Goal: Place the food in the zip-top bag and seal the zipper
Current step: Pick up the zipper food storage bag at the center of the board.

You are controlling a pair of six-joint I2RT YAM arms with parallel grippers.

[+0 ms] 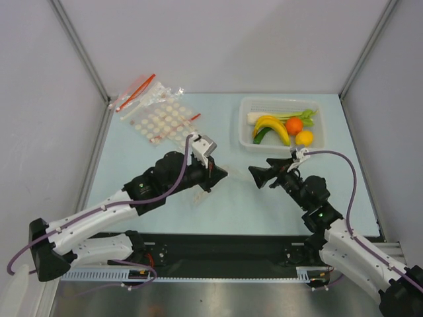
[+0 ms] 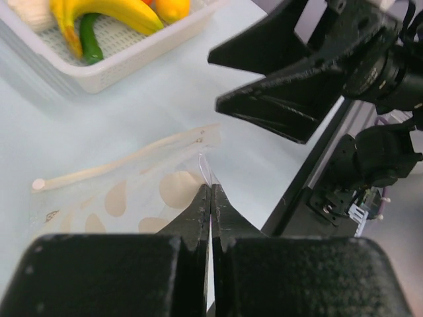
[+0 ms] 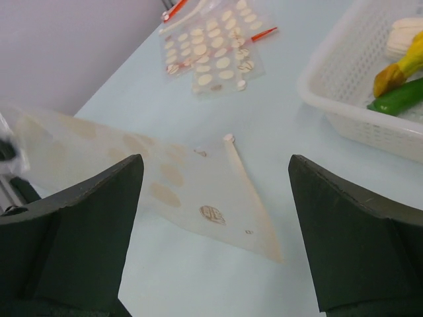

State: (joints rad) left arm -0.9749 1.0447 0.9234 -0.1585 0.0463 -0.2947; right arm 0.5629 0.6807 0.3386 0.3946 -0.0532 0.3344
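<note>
Black fingers of the left gripper (image 2: 210, 193) are pressing flat together right at the lens, and they are pinching a thin corner of the zip-top bag (image 2: 125, 201) between them. That bag is hanging above the pale blue table (image 1: 264, 208) in the middle, between the two arms, its clear film showing rows of pale dots. The pinched side is high above the surface while the far side is hanging free. Its zipper (image 2: 125, 162) is running as a pale strip along the edge away from the left arm, a small round end showing, and the whole bag is looking empty.

Beyond it, toward the back right, a white basket (image 1: 246, 142) is holding the food: a banana (image 1: 274, 125), an orange (image 1: 294, 124), a lemon (image 1: 305, 137), a dark green vegetable (image 1: 262, 135) and a leek (image 1: 261, 117). Over at the back left, spare dotted bags (image 1: 162, 122) with red strips are lying in a heap, well apart from the action.

Now the right gripper (image 1: 256, 175) is hanging well above the table, facing the left one, its jaws standing wide, gripping nothing and touching nothing. In its own wrist view, the zipper edge is showing in the gap between its fingers.
</note>
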